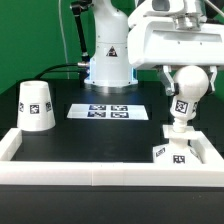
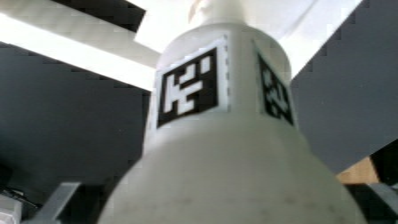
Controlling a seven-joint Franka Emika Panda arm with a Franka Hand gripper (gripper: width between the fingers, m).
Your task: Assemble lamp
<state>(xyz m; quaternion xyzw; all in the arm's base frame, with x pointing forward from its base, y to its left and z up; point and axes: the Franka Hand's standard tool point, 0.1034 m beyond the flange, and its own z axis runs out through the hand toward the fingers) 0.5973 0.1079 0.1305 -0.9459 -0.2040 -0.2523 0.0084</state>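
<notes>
The white bulb (image 1: pixel 187 84) stands upright with its neck down on the small square base (image 1: pixel 172 153) at the exterior view's right. My gripper (image 1: pixel 188 78) comes from above and is shut on the bulb's round head, one finger on each side. In the wrist view the bulb (image 2: pixel 214 130) fills the picture, showing two black-and-white tags, and a dark finger (image 2: pixel 63 200) is visible on each side of it. The tapered shade (image 1: pixel 38 106) stands alone on the black table at the exterior view's left, far from the gripper.
The marker board (image 1: pixel 112 111) lies flat in the middle of the black table. A low white wall (image 1: pixel 90 172) runs along the front and up both sides; the base sits in its right corner. The arm's pedestal (image 1: pixel 108 60) stands at the back.
</notes>
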